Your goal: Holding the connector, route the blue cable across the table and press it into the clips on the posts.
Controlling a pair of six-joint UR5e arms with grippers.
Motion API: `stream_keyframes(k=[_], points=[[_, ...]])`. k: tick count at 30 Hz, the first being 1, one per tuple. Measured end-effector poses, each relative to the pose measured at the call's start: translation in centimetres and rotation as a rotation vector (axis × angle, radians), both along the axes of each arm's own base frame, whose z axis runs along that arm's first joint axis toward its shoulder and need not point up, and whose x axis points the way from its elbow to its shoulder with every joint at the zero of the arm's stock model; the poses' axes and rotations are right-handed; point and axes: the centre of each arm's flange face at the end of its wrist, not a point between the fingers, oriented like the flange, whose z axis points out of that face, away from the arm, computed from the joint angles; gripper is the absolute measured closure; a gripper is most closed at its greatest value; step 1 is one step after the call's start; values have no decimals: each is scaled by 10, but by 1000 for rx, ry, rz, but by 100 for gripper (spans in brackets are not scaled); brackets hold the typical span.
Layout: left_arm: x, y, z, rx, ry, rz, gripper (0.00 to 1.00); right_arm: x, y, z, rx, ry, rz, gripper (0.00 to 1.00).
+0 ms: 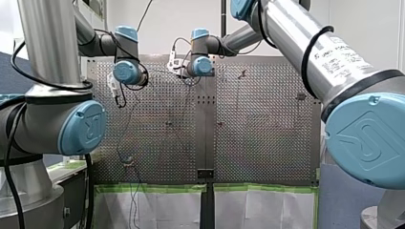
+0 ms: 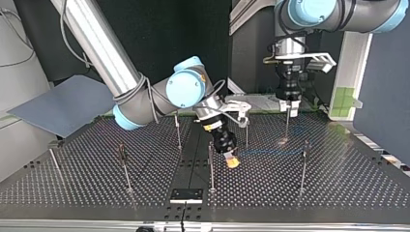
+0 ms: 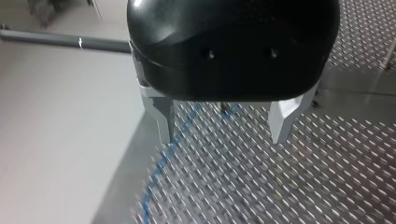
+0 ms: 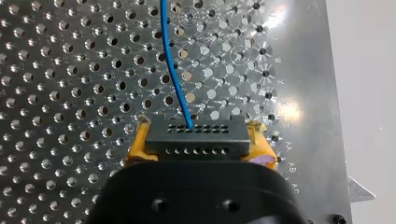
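Note:
My right gripper [image 4: 196, 144] is shut on the black connector [image 4: 196, 136], its yellow pads [image 4: 140, 144] pressing on both ends. The blue cable [image 4: 175, 70] leaves the connector and runs ahead over the perforated table. In the top view my right gripper [image 2: 232, 162] hangs low near the middle, beside a post [image 2: 211, 166], and the blue cable [image 2: 270, 152] stretches from it toward the view's right. My left gripper [image 3: 224, 135] is open, its metal fingers [image 3: 164, 119] wide apart above the blue cable [image 3: 161, 158]. It hangs over a rear post [image 2: 287, 123].
Several thin posts stand on the table [image 2: 338, 193], among them one with a dark clip [image 2: 122, 152] at the top view's left and one [image 2: 303, 166] at its right. A black plate [image 2: 186, 195] lies at the near edge.

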Motion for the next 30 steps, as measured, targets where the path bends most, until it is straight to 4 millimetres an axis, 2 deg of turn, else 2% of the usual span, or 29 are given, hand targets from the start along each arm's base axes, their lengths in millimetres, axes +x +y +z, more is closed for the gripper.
stream_keyframes(k=[6,11,18,30], points=[[3,-22,22,47,-51,-45,1,1,1,0,1,1,-3,100],[13,-29,26,76,-45,-43,1,1,2,0,2,1,-3,100],[28,-29,24,89,-36,-7,1,-2,-1,-1,9,6,-13,100],[51,-27,51,79,-85,30,1,-4,-3,-2,13,11,-26,100]])
